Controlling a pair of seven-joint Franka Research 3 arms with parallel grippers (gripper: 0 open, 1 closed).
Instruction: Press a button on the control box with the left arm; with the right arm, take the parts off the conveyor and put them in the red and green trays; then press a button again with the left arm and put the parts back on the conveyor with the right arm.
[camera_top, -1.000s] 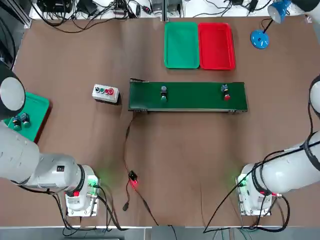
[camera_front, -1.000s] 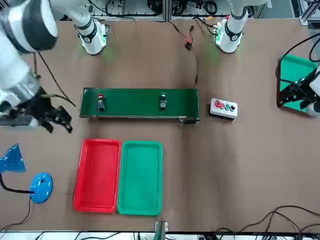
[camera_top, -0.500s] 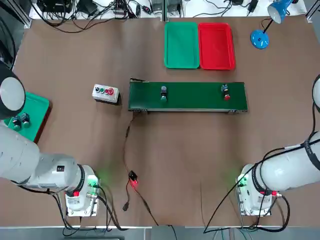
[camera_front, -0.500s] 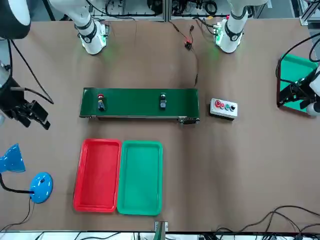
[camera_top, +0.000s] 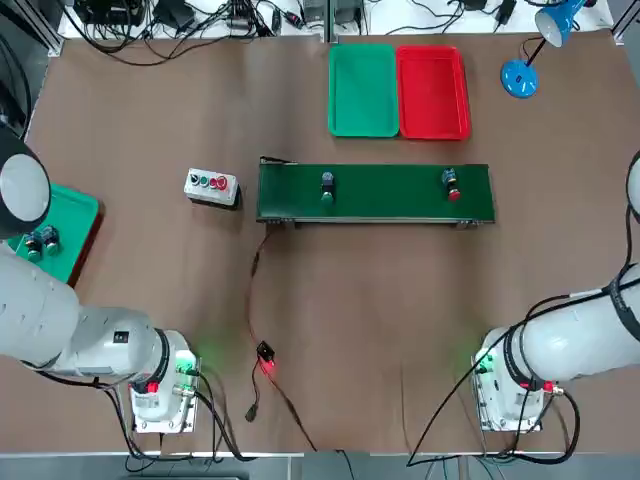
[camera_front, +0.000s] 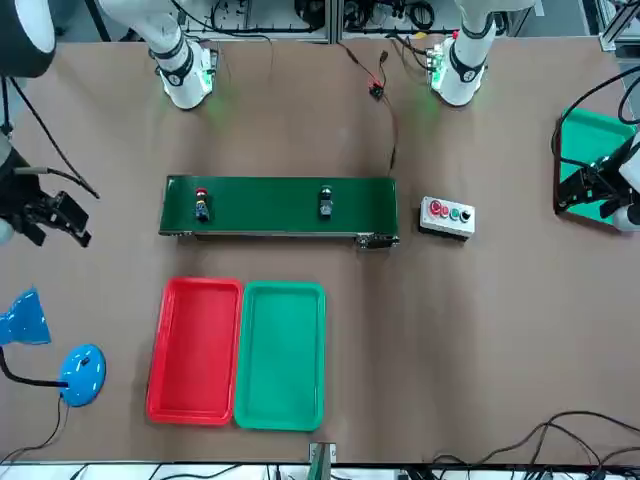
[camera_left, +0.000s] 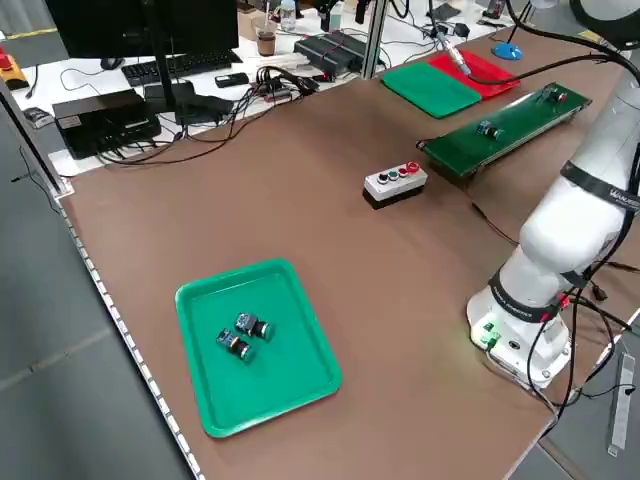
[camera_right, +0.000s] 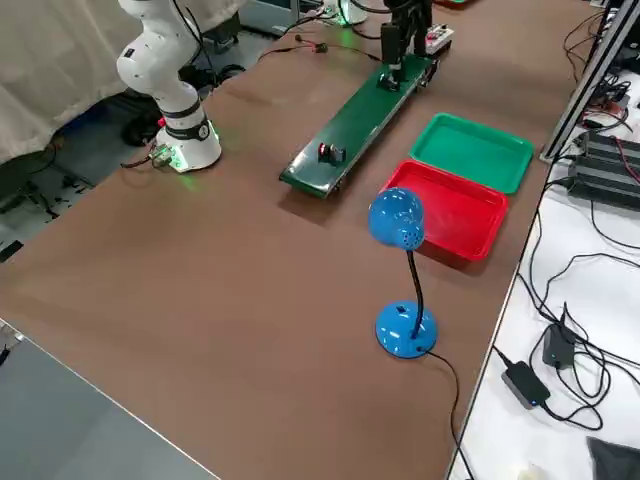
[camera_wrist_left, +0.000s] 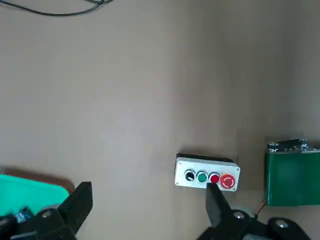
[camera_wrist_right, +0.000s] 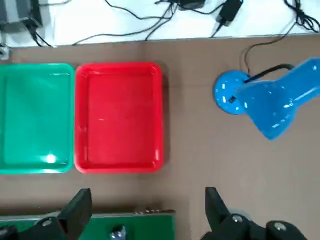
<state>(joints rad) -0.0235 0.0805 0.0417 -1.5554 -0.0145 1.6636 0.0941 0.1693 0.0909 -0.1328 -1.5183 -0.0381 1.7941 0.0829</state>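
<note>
Nearest the arms' bases, a loose cable with a small lit connector (camera_top: 266, 360) lay on the bench (camera_top: 150, 110), short of the conveyor (camera_top: 375, 192). The left claw (camera_wrist_left: 145, 212) hung spread and empty, high up to the side of the control box (camera_top: 211, 186), which sat just off the conveyor's left end, probably handy for a button press. The right claw (camera_front: 55, 215), also spread and empty, hovered off the conveyor's other end, beside it, not over it. Two parts rode the belt: a green-capped part (camera_top: 327, 187) near the middle and a red-capped part (camera_top: 451, 185) toward the right end. Beyond the conveyor the green tray (camera_top: 363, 90) and red tray (camera_top: 432, 92) lay touching, both bare, likely set close for short transfers. The left side view clearly showed another green tray (camera_left: 255, 345), well away from the conveyor, holding two small parts
</note>
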